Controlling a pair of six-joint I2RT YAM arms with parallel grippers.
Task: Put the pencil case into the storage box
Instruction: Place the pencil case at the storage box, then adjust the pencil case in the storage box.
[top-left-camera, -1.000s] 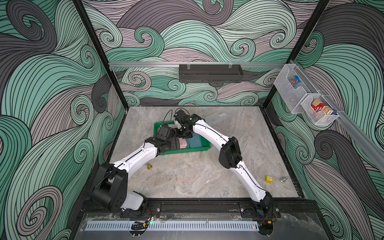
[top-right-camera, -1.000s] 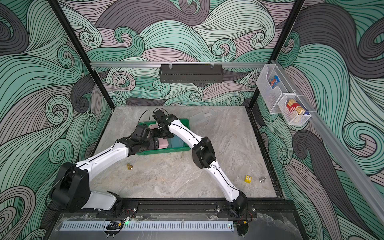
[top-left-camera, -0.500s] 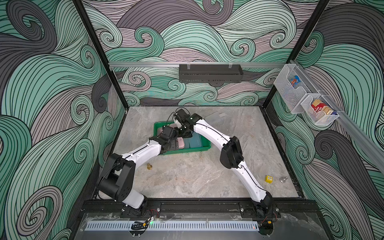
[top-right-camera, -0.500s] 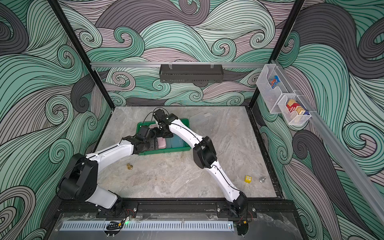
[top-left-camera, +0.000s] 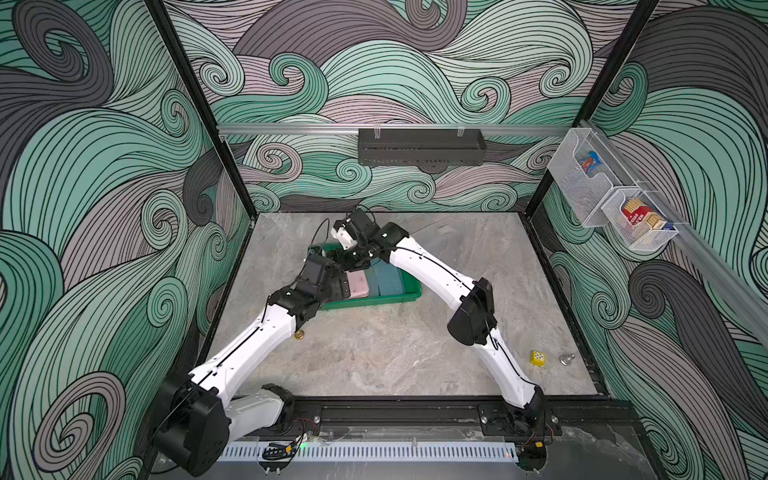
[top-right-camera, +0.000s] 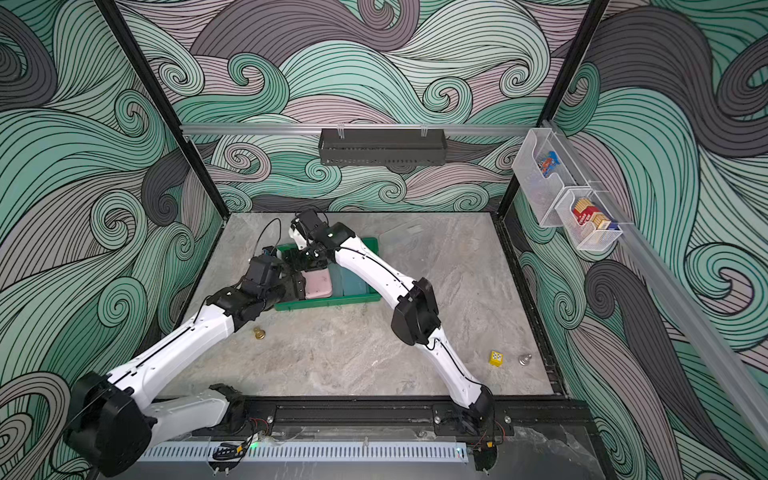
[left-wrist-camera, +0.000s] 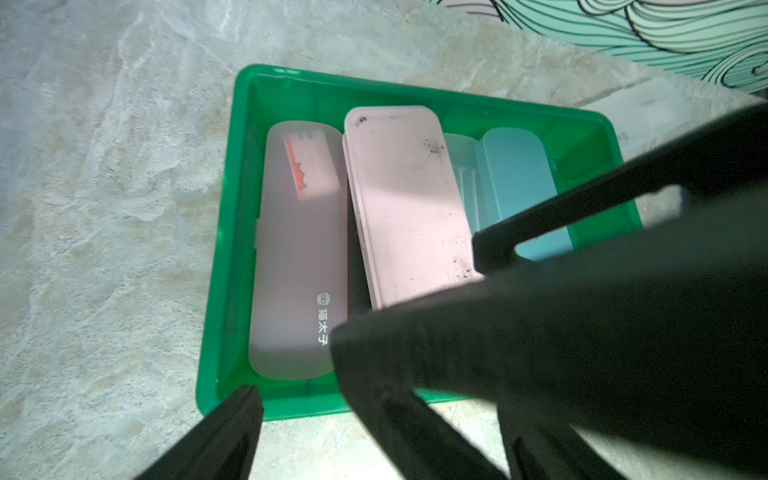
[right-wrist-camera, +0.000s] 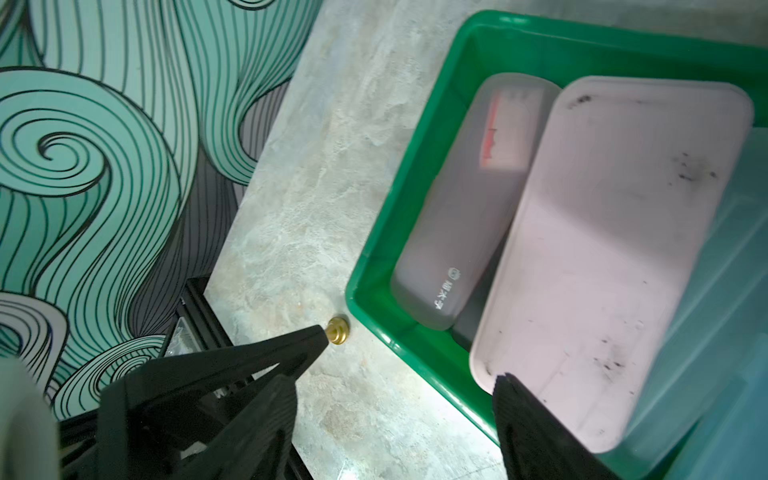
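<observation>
Looks done: pink plastic pencil case (left-wrist-camera: 407, 208) lies inside the shallow green plastic storage box (left-wrist-camera: 226, 249); left gripper (left-wrist-camera: 311, 397), right gripper (right-wrist-camera: 411, 353) both gape empty.

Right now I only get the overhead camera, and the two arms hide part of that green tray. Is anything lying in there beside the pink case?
Observer: Yes. The left wrist view shows a frosted case lying in the storage box, alongside the pink case.
Operator: Is it empty?
Observer: No, a red strip shows through its lid near one end.
Operator: Anything on the pink one's other side?
Observer: A clear case, overlapped by the blue case.
</observation>
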